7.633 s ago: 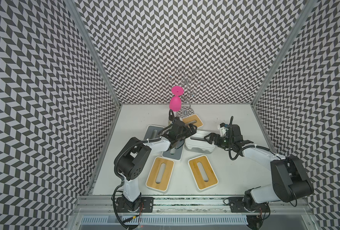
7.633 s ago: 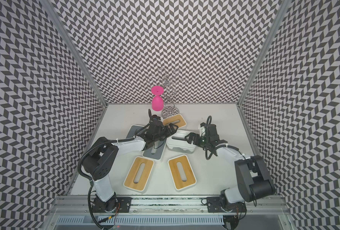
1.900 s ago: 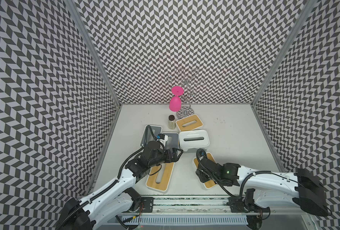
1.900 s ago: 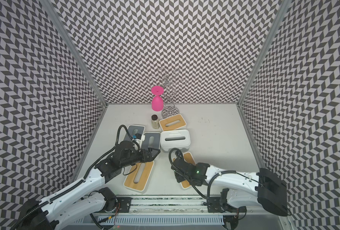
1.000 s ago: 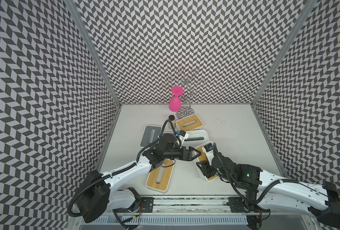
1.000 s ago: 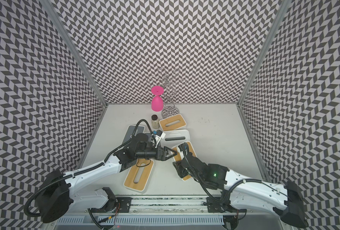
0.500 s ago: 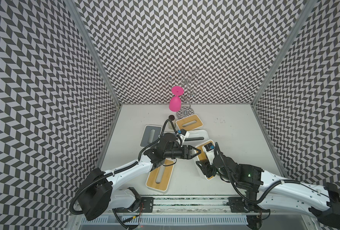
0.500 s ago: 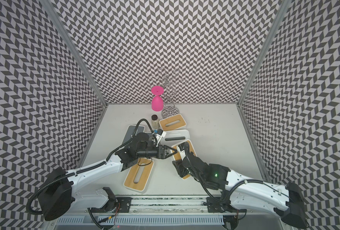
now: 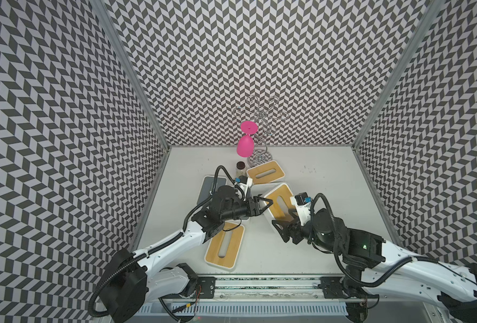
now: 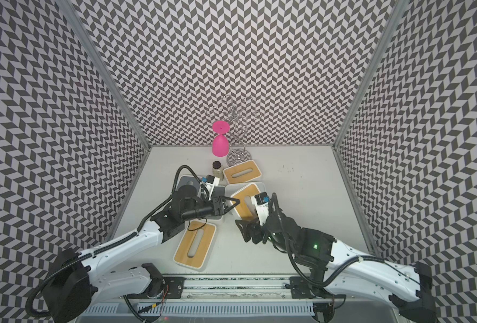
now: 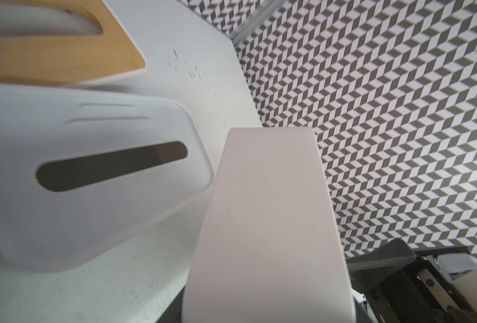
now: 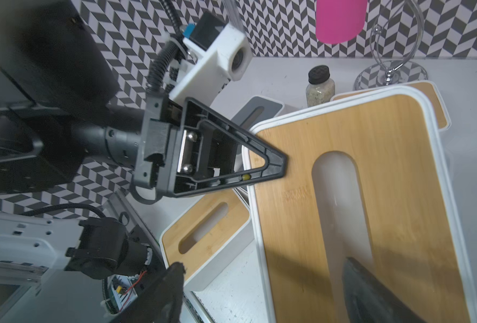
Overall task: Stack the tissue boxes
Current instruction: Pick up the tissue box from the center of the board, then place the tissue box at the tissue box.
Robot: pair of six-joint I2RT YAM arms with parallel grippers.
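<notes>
A bamboo-lidded tissue box (image 9: 286, 194) (image 12: 385, 173) is held tilted above the all-white tissue box (image 9: 284, 185) (image 11: 106, 195). My left gripper (image 9: 269, 202) (image 10: 236, 202) is shut on its corner, one finger (image 12: 271, 165) on the lid; the box's white wall (image 11: 265, 223) fills the middle of the left wrist view. My right gripper (image 9: 283, 221) (image 12: 262, 264) stands open astride the box's near edge, not touching it. Another bamboo box (image 9: 224, 246) lies in front and one (image 9: 265, 172) at the back. A grey box (image 9: 209, 187) sits at the left, and a second grey lid (image 10: 219, 192) shows under my left arm.
A small dark-capped jar (image 9: 240, 167) (image 12: 320, 86) stands behind the boxes. A pink goblet (image 9: 245, 144) hangs upside down on a wire rack (image 9: 259, 131) at the back wall. Patterned walls close in three sides.
My left gripper has shut on the corner of the tilted bamboo box. My right gripper has let go of that box and opened wide. The box stays held up over the white box.
</notes>
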